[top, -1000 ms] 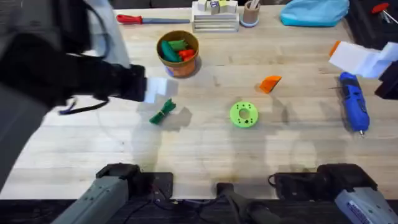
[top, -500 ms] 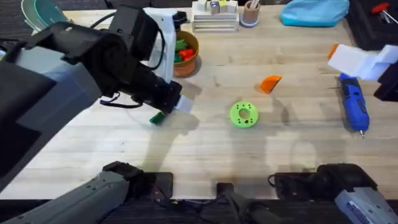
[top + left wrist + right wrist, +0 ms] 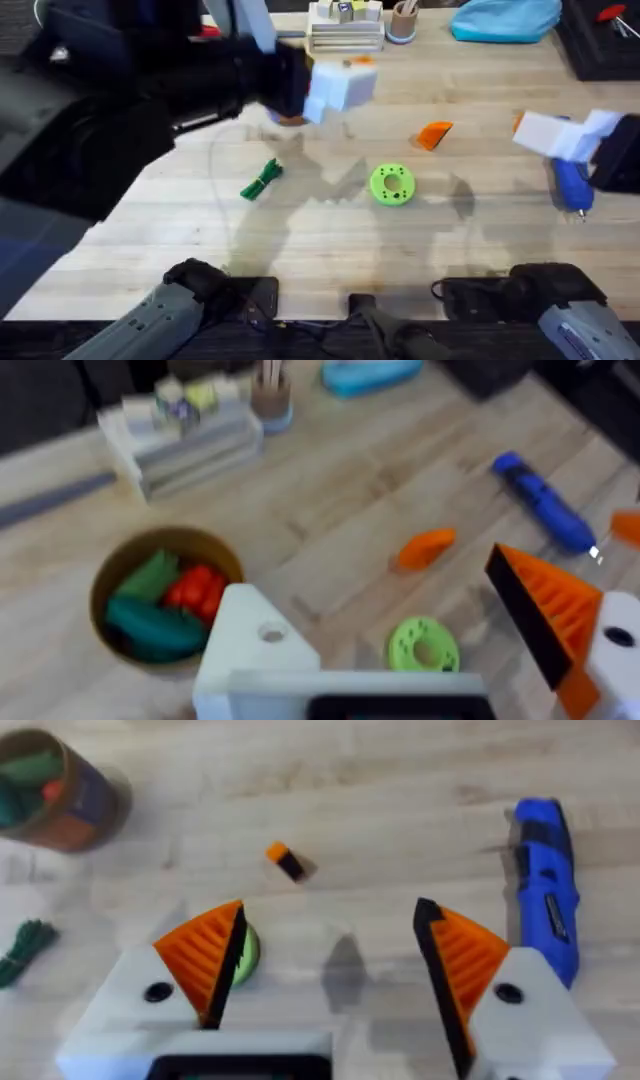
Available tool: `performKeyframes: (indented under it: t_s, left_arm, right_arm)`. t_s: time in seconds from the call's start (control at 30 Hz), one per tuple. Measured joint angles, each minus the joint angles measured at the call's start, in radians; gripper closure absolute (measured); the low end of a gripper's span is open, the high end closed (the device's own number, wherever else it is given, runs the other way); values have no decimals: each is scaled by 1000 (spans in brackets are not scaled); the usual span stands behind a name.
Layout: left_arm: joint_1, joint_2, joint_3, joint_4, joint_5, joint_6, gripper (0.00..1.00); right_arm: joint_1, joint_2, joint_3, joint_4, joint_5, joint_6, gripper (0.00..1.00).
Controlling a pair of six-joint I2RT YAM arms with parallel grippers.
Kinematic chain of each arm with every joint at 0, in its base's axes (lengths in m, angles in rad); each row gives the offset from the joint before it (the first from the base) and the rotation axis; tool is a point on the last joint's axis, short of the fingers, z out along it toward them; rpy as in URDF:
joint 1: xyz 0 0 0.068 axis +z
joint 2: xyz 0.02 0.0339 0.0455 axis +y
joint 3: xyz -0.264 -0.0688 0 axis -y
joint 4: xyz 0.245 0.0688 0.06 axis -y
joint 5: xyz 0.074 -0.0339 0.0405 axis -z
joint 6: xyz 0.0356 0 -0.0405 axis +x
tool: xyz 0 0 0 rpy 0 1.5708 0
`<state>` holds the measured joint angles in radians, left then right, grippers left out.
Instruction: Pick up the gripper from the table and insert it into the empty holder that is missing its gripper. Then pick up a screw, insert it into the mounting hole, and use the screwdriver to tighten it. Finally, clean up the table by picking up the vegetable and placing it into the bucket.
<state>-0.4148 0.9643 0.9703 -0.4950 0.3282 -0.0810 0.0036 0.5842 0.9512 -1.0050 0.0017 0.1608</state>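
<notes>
The gripper, a small orange ribbed wedge (image 3: 434, 133), lies alone on the table right of centre, also seen as the wedge (image 3: 425, 548) in the left wrist view. My left gripper (image 3: 340, 85) hovers open over the bucket (image 3: 165, 605). One of its fingers is the holder (image 3: 250, 645), a plain white block with no orange piece; the other carries an orange pad (image 3: 550, 620). The blue screwdriver (image 3: 573, 185) lies at the right, partly under my open right gripper (image 3: 552, 135). The dark-green vegetable (image 3: 262, 180) lies left of centre. I cannot make out a screw.
A bright-green disc with holes (image 3: 391, 185) sits mid-table. Along the far edge stand a white block stack (image 3: 345, 25), a tan cup (image 3: 402, 20) and a blue cloth (image 3: 505, 18). The left arm (image 3: 120, 110) covers the upper left of the table.
The left arm swung away from the vegetable, up and right, to above the bucket. The right gripper shifted slightly left and nearer, over the screwdriver. Nothing was picked up.
</notes>
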Motion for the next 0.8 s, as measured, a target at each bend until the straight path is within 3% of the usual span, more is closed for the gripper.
performKeyframes:
  t_s: [0.13,0.33,0.63,0.8]
  left_arm:
    - [0,-20,7,69,19,-33,9]
    - [0,-20,7,16,19,-53,9]
    - [0,-40,4,24,15,67,9]
    - [0,-216,-97,54,15,116,9]
  right_arm:
    - [0,0,0,-101,0,0,10]
    - [0,0,0,-238,0,0,10]
    - [0,0,0,-237,0,0,10]
    - [0,0,0,-237,0,0,10]
